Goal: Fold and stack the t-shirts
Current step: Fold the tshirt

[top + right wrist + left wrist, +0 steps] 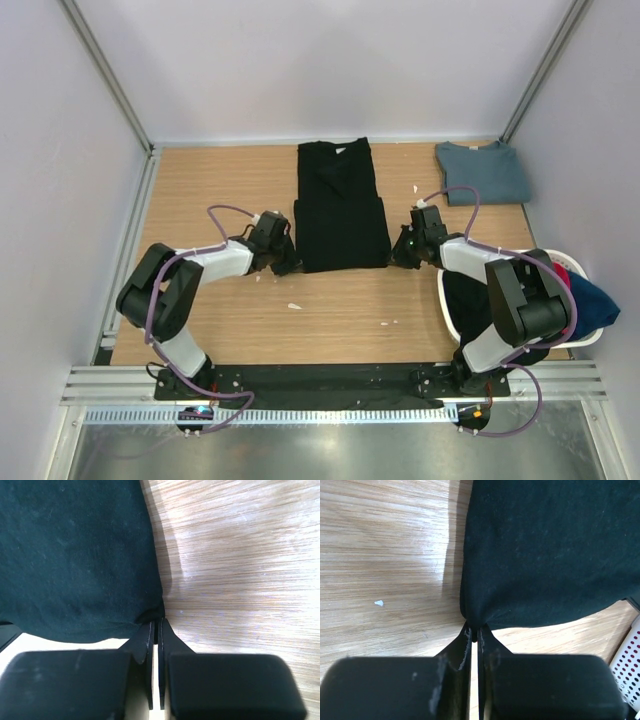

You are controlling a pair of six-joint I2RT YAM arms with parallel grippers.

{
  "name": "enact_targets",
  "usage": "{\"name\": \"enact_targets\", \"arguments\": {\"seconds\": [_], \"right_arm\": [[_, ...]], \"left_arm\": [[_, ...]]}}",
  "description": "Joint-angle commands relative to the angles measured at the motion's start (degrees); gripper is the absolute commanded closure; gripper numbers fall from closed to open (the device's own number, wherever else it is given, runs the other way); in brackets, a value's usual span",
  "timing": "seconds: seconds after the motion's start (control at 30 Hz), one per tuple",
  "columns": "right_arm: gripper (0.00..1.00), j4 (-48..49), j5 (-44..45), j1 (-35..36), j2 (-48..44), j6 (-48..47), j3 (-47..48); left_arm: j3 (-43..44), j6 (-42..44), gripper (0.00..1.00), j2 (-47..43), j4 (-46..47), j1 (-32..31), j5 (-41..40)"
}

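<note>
The long folded black cloth t-shirt (340,210) is laid mid-way across the wooden desk (220,180). Its near corners are pinched by the closed left gripper (475,631) and the closed right gripper (156,625).

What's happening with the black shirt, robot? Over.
Left tool shut on black shirt, near corner. Right tool shut on other near corner. Shirt lies flat on table. Nothing blocking.
</note>
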Motion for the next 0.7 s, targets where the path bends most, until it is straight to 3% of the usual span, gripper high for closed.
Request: {"name": "enact_targets", "arguments": {"seconds": [0.0,0.33,0.53,0.67], "right_arm": [[0.99,-3.3,1.5,0.5,-0.2,-3.0,-0.8],[0.99,-18.3,-1.4,1.5,-15.2,-4.5,-8.5],[0.99,-26.2,-5.3,7.2,-33.4,4.2,-16.1],[0.98,-30.8,-2.2,13.9,-42.2,11.0,-13.4]], "left_arm": [[-0.9,2.8,1.00,1.3,-4.6,0.3,-4.0],[-7.5,2.3,1.00,-13.7,-24.3,-4.3,-3.0],[-7.9,-2.3,1.00,-26.5,-40.0,-10.9,-4.3],[-5.1,-6.7,1.00,-33.5,-48.5,-12.8,-5.3]]}}
